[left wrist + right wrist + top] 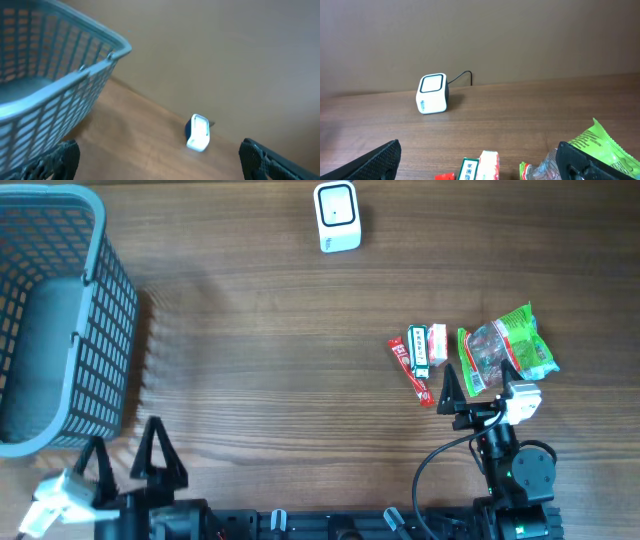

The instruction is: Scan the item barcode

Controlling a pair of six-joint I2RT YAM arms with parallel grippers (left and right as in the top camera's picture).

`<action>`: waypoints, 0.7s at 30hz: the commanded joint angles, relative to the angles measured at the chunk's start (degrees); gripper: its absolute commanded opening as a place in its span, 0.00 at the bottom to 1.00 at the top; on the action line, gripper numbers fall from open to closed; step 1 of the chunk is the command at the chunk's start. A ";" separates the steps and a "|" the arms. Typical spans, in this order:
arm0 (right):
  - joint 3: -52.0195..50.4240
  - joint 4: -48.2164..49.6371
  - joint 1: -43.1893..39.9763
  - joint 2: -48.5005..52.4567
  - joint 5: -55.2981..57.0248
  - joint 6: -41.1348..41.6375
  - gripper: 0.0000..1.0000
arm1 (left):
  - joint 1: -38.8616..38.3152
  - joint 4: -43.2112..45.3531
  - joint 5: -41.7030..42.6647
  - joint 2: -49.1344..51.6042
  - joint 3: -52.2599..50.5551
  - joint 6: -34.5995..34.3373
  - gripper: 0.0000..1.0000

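**Worktop point(250, 380), wood grain. Contents, left to right.**

1. Blue-grey mesh basket point(112, 330). It sits just ahead of the left jaws and to their left, and looks empty as far as can be seen.
2. Left jaws. They are wide apart with nothing between them, low at the near edge beside the basket.
3. White barcode scanner point(337, 217), a cube with a dark-framed window and a cable behind it. It is well ahead of both sets of jaws, to the forward right of the left pair and the forward left of the right pair.
4. Red stick packet point(410, 368). It lies flat just ahead of the right jaws, on their left side.
5. Green-and-white carton point(419, 348). It touches the stick packet.
6. Small white-and-red pack point(437, 343). It lies just beside the carton.
7. Right jaws. They are wide apart and hold nothing, with their tips at the near edge of the item cluster.
8. Green snack bag point(515, 340) with a clear window. It lies just ahead of the right jaws, on their right side.

**Step in hand:** selection and pick-up; no item has been lifted yet.

**Next move calls for:** the right jaws lower onto one item, close on it, and carry it forward and left. Its barcode must be turned to face the scanner window. No barcode can be made out from here.
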 commanded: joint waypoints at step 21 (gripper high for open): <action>-0.07 0.33 -0.13 -0.26 -0.46 1.07 1.00 | 0.44 44.48 7.19 -0.90 -48.00 8.41 1.00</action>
